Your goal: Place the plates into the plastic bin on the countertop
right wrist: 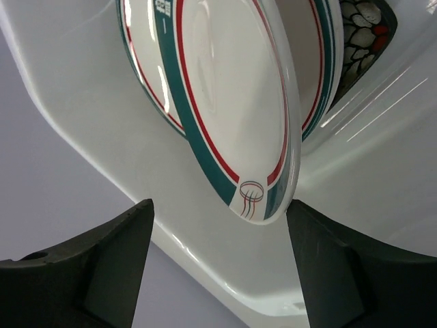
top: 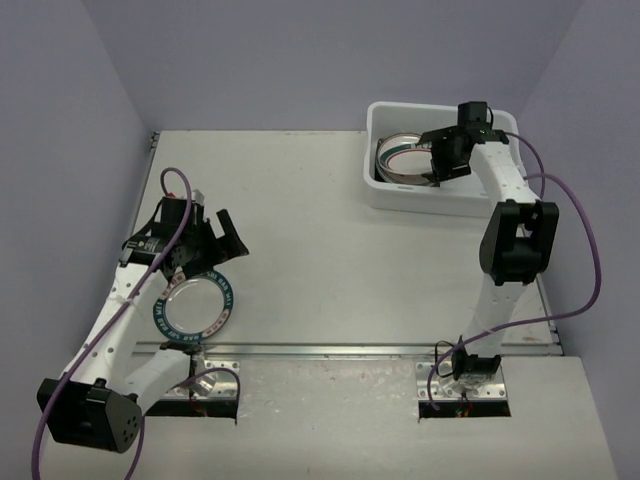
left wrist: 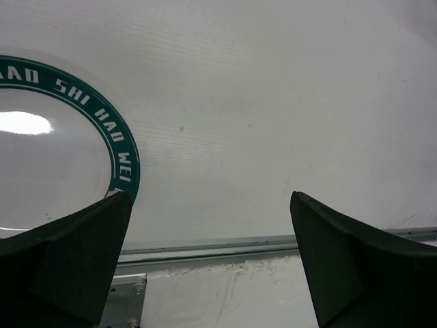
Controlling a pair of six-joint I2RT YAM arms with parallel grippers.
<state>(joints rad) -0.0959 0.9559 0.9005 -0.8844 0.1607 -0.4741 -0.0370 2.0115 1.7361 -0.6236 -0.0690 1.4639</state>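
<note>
Here the left gripper stands wide open above the countertop, just beside a teal-rimmed plate. The right gripper, also wide open, hangs over the bin, where striped plates lean together.

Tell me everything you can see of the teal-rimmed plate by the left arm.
The teal-rimmed plate is round and glossy, white in the centre, with a teal band bearing white letters, SHI HAO WEI among them. It lies flat on the countertop, outside the plastic bin, close to the metal rail. The open left gripper is well above the countertop, not touching the plate. The left arm covers part of its edge.
</note>
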